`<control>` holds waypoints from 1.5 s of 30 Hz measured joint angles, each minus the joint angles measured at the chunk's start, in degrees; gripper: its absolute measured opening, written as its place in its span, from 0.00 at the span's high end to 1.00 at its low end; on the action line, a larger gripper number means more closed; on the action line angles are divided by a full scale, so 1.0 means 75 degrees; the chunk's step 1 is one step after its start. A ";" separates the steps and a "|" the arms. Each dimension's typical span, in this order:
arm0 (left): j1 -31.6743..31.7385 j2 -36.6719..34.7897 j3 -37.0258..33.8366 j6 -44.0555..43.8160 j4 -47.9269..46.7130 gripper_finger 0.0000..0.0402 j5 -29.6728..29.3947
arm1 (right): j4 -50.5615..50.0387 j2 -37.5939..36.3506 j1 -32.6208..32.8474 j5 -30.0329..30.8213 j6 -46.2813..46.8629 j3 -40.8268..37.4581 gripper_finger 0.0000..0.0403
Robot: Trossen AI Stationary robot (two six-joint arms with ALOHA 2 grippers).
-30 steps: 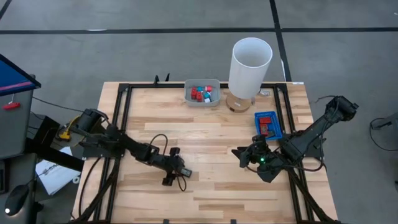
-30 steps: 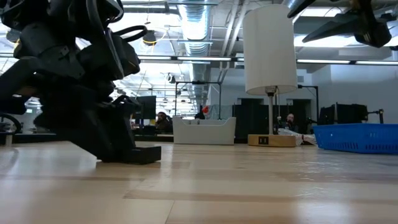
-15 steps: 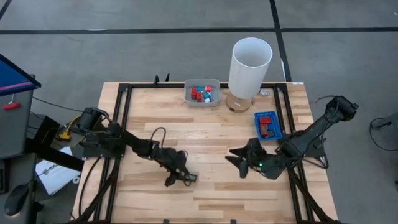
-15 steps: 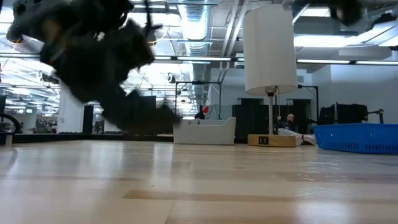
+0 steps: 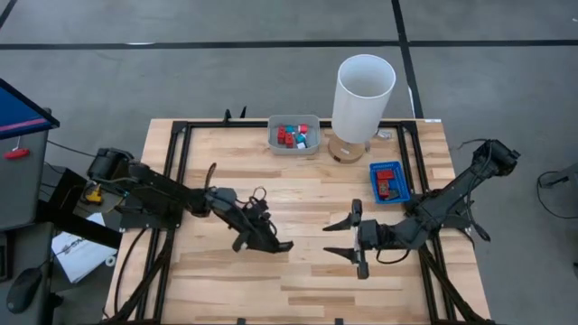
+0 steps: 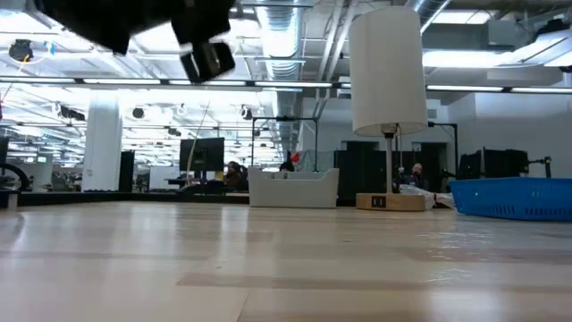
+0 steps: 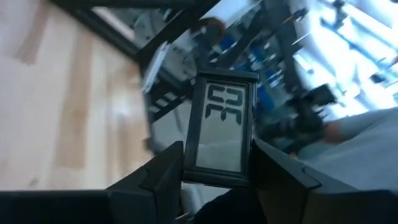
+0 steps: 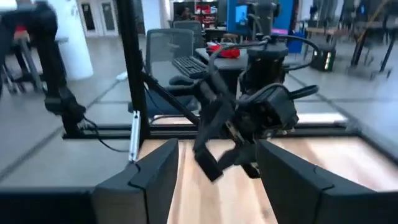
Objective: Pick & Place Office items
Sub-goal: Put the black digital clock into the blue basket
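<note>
My left gripper is over the middle of the table, shut on a flat black framed rectangle with a grey display. That piece shows high above the tabletop in the low view. My right gripper is open, high over the table to the right of the left gripper, with its fingers pointing toward it. The right wrist view shows the left gripper with the black rectangle ahead of it. Red, blue and white pieces lie in the grey tray. Red and black pieces lie in the blue tray. My left gripper pinches the black framed rectangle between its two fingers, one on each long edge near one short end. The rest of the rectangle sticks out past the fingertips. It is lifted clear of the table.
A tall white cylinder lamp stands on a round wooden base at the far edge, between the two trays. A black frame runs along the table's left, right and far sides. Bare wood lies between and in front of the grippers.
My left gripper has risen from the tabletop with the black rectangle, which lay flat on the wood a second ago and now hangs clear. It has shifted only a little across the table. My right gripper has moved toward the table's left, turning toward the left gripper.
</note>
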 joint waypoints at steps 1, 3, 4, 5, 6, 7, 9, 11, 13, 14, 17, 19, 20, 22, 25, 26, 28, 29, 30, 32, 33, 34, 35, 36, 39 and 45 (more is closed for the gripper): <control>0.0000 -0.0110 0.0058 -0.0168 -0.0003 0.58 -0.0001 | -0.0112 0.0050 0.0000 -0.0019 -0.0248 0.0116 0.48; 0.0000 -0.0300 0.0198 -0.0415 0.0000 0.59 -0.0003 | -0.0488 0.0189 -0.0039 -0.0088 -0.0821 0.0393 0.49; 0.0000 -0.0381 0.0274 -0.0483 0.0003 0.60 -0.0003 | -0.0678 0.0307 -0.0096 -0.0190 -0.1027 0.0578 0.50; 0.0000 -0.0439 0.0361 -0.0545 0.0002 0.60 -0.0003 | -0.0902 0.0438 -0.0165 -0.0256 -0.1155 0.0772 0.51; 0.0000 -0.0446 0.0455 -0.0571 0.0030 0.60 -0.0003 | -0.1162 0.0573 -0.0232 -0.0278 -0.1208 0.0966 0.51; 0.0000 -0.0441 0.0539 -0.0594 0.0029 0.60 -0.0009 | -0.1379 0.0714 -0.0322 -0.0331 -0.1213 0.1176 0.52; -0.0001 -0.0433 0.0670 -0.0608 -0.0036 0.59 -0.0009 | -0.1690 0.1039 -0.0539 -0.0438 -0.1217 0.1649 0.52; -0.0012 -0.0428 0.0806 -0.0609 -0.0169 0.58 -0.0009 | -0.1986 0.1361 -0.0711 -0.0571 -0.1326 0.2100 0.52; -0.0012 -0.0421 0.0857 -0.0611 -0.0334 0.58 -0.0011 | -0.2132 0.1681 -0.0833 -0.0752 -0.1554 0.2532 0.52; -0.0012 -0.0407 0.0857 -0.0611 -0.0353 0.58 -0.0012 | -0.2243 0.1811 -0.0885 -0.0853 -0.1651 0.2757 0.52; -0.0012 -0.0408 0.0857 -0.0659 -0.0333 0.59 -0.0012 | -0.2745 0.2177 -0.0947 -0.1115 -0.1685 0.3337 0.52; -0.0030 -0.0408 0.0857 -0.0740 -0.0334 0.60 -0.0016 | -0.3114 0.2390 -0.0956 -0.1236 -0.1683 0.3609 0.52; -0.0051 -0.0408 0.0857 -0.0751 -0.0325 0.60 -0.0020 | -0.3227 0.2483 -0.0956 -0.1245 -0.1683 0.3718 0.52; -0.0064 -0.0408 0.0857 -0.0749 -0.0319 0.59 -0.0017 | -0.3280 0.2623 -0.0956 -0.1247 -0.1683 0.3868 0.52; -0.0114 -0.0408 0.0857 -0.0748 -0.0312 0.59 -0.0020 | -0.3265 0.2803 -0.0989 -0.1249 -0.1664 0.4003 0.52; -0.0114 -0.0408 0.0857 -0.0745 -0.0312 0.59 -0.0020 | -0.3282 0.2871 -0.1013 -0.1252 -0.1663 0.4043 0.52; -0.0135 -0.0408 0.0857 -0.0745 -0.0319 0.59 -0.0021 | -0.3275 0.2951 -0.1020 -0.1268 -0.1658 0.4075 0.53; -0.0145 -0.0408 0.0857 -0.0745 -0.0315 0.59 -0.0023 | -0.3250 0.2993 -0.1048 -0.1298 -0.1631 0.4112 0.53; -0.0146 -0.0408 0.0857 -0.0743 -0.0308 0.59 -0.0025 | -0.3237 0.3000 -0.1069 -0.1331 -0.1625 0.4127 0.53; -0.0156 -0.0408 0.0857 -0.0741 -0.0296 0.59 -0.0029 | -0.3242 0.2999 -0.1099 -0.1383 -0.1610 0.4127 0.55; -0.0176 -0.0408 0.0857 -0.0739 -0.0293 0.59 -0.0030 | -0.3242 0.2999 -0.1099 -0.1386 -0.1607 0.4127 0.56; -0.0184 -0.0408 0.0857 -0.0739 -0.0276 0.59 -0.0036 | -0.3239 0.2999 -0.1102 -0.1387 -0.1607 0.4127 0.57; -0.0187 -0.0408 0.0857 -0.0735 -0.0264 0.59 -0.0035 | -0.3242 0.2999 -0.1102 -0.1384 -0.1607 0.4127 0.59; -0.0187 -0.0408 0.0860 -0.0730 -0.0256 0.59 -0.0035 | -0.3242 0.2999 -0.1109 -0.1384 -0.1607 0.4127 0.60; -0.0189 -0.0408 0.0860 -0.0730 -0.0260 0.59 -0.0030 | -0.3245 0.2999 -0.1151 -0.1386 -0.1607 0.4127 0.68; -0.0216 -0.0423 0.0872 -0.0760 -0.0200 0.58 -0.0026 | -0.3187 0.2999 -0.1140 -0.1437 -0.1645 0.4124 0.85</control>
